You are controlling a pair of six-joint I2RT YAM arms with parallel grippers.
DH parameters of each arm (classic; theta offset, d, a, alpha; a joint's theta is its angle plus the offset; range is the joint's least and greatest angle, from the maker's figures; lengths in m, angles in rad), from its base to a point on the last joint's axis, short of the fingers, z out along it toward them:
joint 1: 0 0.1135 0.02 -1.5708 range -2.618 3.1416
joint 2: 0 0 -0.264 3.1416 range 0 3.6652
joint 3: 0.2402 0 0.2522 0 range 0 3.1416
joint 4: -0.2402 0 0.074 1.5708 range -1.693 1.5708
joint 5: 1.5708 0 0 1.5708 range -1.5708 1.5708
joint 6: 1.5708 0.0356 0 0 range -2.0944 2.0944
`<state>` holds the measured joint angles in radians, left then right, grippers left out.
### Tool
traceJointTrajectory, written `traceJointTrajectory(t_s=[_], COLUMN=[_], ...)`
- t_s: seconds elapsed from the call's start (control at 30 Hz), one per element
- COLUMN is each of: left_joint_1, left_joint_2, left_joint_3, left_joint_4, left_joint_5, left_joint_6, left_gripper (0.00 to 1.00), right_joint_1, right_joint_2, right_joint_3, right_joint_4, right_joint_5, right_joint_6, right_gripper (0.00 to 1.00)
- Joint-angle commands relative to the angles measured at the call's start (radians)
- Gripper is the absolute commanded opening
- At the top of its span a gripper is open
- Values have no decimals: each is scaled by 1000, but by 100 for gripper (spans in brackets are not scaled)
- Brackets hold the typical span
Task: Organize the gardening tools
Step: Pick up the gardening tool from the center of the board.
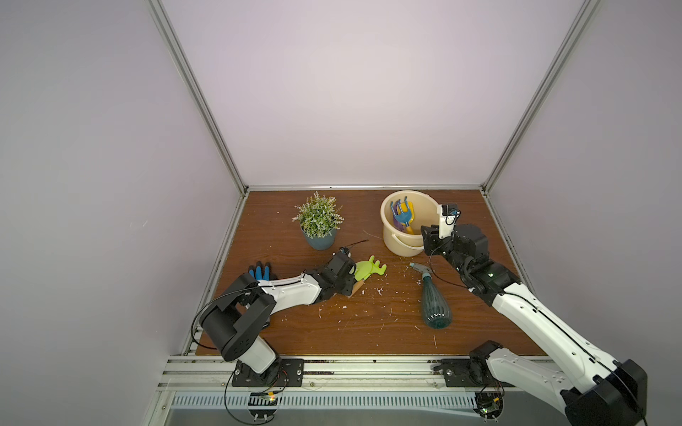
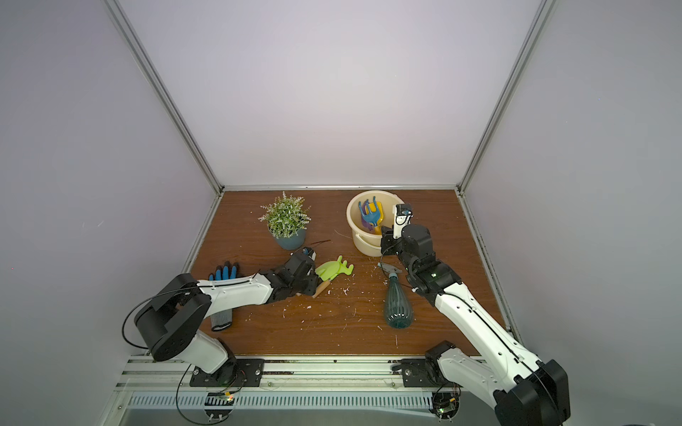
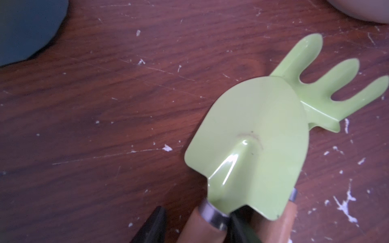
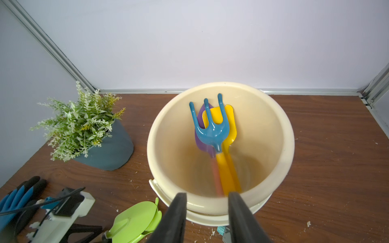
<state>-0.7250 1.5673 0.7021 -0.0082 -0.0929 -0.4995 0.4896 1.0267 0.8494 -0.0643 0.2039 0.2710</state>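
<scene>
Where the table (image 1: 369, 324) nears the back wall, the bucket (image 1: 398, 243) stands holding a blue fork (image 4: 212, 130), yellow trowel (image 4: 229, 117) and purple tool (image 4: 199, 138). Your right gripper (image 4: 207, 195) hangs at its near rim, jaws apart, empty. The spray bottle (image 1: 435, 306) lies in front. Mid-table, the lime trowel (image 3: 252, 130) overlaps the lime fork (image 3: 328, 90). Your left gripper (image 3: 196, 212) straddles the trowel's wooden handle; can't tell if clamped.

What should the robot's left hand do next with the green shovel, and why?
Probably close the left gripper on the wooden handle of the lime trowel. Its fingers sit on either side of that handle with a gap showing, and the trowel lies on the lime fork, outside the bucket.
</scene>
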Motion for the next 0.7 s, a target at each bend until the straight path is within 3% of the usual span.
traceJointTrajectory(t_s=[0.0,0.3,0.47,0.67], left_joint_1=[10,10,10,10], left_joint_2=[10,-25,-52,-77], left_joint_3=[-3,-4,-12,-30], left_joint_4=[-56,-68,-84,-96], left_joint_5=[6,-3,-21,-25], left_joint_6=[15,12,9,-7], left_gripper=[51,51,59,58], right_joint_1=[6,12,15,17], right_joint_2=[-21,-11,-8,-8], right_joint_3=[-1,-8,-9,-15], right_joint_4=[38,43,42,42], right_joint_5=[0,-9,-14,-15], right_joint_6=[15,31,33,38], right_gripper=[39,39,39,39])
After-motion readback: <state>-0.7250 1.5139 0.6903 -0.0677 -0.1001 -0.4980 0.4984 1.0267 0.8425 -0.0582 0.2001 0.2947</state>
